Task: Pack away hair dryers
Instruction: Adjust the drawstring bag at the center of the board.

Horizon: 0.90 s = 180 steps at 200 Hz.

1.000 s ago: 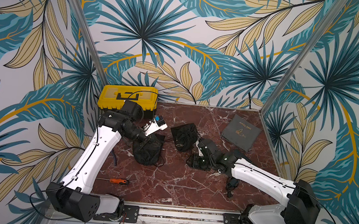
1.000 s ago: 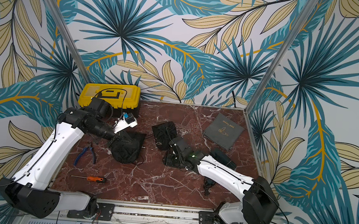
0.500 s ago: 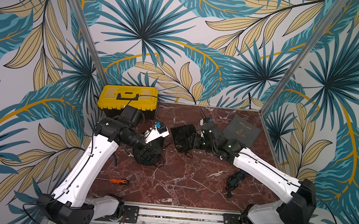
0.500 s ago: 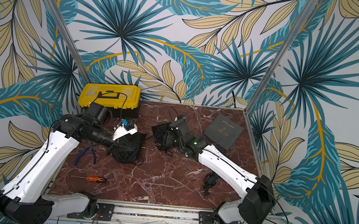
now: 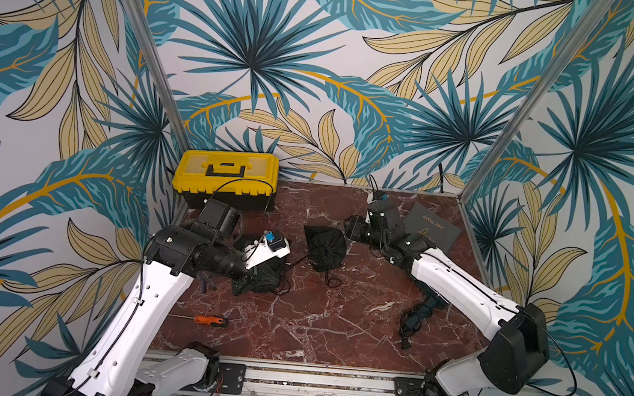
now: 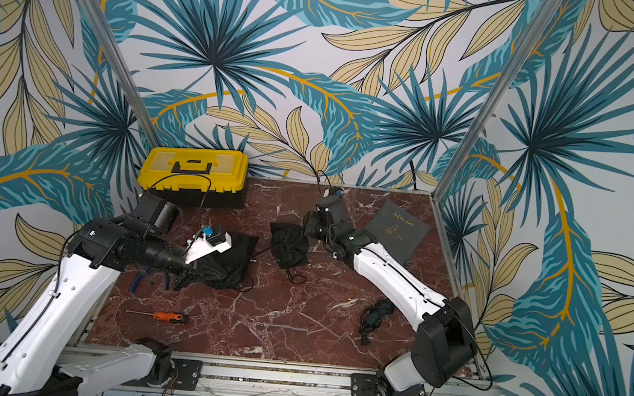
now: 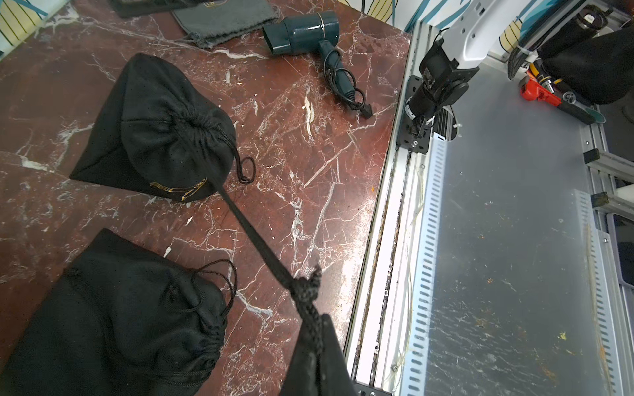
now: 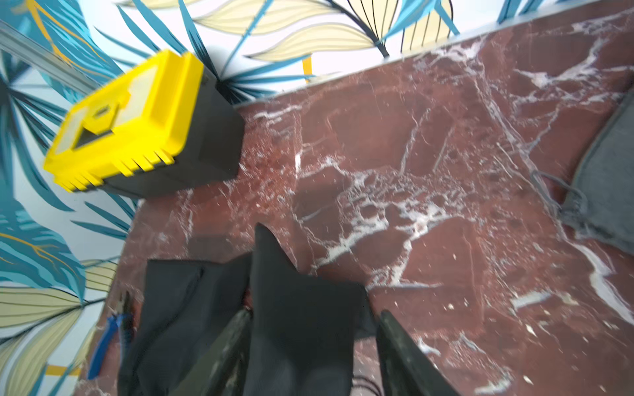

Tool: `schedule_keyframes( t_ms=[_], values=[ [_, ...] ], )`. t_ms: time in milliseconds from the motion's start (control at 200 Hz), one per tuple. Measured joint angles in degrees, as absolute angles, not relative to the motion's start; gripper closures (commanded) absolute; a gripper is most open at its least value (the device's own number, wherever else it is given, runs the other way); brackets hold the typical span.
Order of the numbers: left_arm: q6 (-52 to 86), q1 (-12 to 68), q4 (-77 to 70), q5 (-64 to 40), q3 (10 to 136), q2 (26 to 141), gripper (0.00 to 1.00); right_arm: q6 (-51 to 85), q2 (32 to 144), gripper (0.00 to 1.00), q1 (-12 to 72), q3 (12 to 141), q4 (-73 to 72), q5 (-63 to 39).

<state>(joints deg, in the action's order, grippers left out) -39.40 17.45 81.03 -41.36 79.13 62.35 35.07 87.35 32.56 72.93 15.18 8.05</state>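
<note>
A teal hair dryer (image 7: 303, 34) lies cord-wrapped at the front right of the marble table (image 5: 296, 322) (partly under the right arm). Mid-table, the left gripper (image 7: 314, 329) is clamped on the drawstring (image 7: 247, 226) of a black pouch (image 5: 323, 246). Beyond, the right gripper (image 8: 315, 313) has its jaws apart around that pouch's corner.

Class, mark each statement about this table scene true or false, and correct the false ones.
1. A teal hair dryer lies bare on the table. True.
2. The yellow toolbox stands open. False: its lid is shut.
3. The left gripper is shut on the drawstring of a black pouch. True.
4. The screwdriver has a blue handle. False: the handle is orange.
</note>
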Motion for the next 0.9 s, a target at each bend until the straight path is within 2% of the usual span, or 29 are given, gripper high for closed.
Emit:
schedule_keyframes(
  t_ms=[100, 300, 486, 631, 716, 796, 901],
  values=[
    [-39.94, 17.56, 82.0, -41.34, 79.11, 62.65, 1.0, 36.12, 89.93, 0.54, 31.03, 74.78, 12.93, 5.67],
    [-41.28, 17.61, 83.4, -40.07, 79.11, 62.15, 1.0, 39.83, 95.66, 0.63, 30.68, 73.67, 9.21, -1.28],
    [-42.22, 17.61, 84.18, -37.23, 79.31, 61.84, 1.0, 43.77, 92.16, 0.62, 32.71, 63.42, 5.78, -4.43],
    [-41.58, 17.61, 85.01, -36.29, 82.63, 66.81, 1.0, 45.8, 89.54, 0.61, 35.81, 59.07, 5.61, -5.39],
    [-41.04, 17.61, 84.86, -36.77, 84.23, 70.19, 1.0, 46.98, 88.77, 0.65, 36.95, 57.43, 4.36, -5.43],
    [-40.91, 17.61, 84.77, -37.91, 84.66, 72.03, 1.0, 48.58, 87.77, 0.54, 37.74, 55.22, 2.79, -5.37],
    [-40.86, 17.61, 84.9, -39.57, 85.27, 73.08, 1.0, 50.0, 85.67, 0.51, 38.76, 52.27, 2.44, -4.54]
  ],
)
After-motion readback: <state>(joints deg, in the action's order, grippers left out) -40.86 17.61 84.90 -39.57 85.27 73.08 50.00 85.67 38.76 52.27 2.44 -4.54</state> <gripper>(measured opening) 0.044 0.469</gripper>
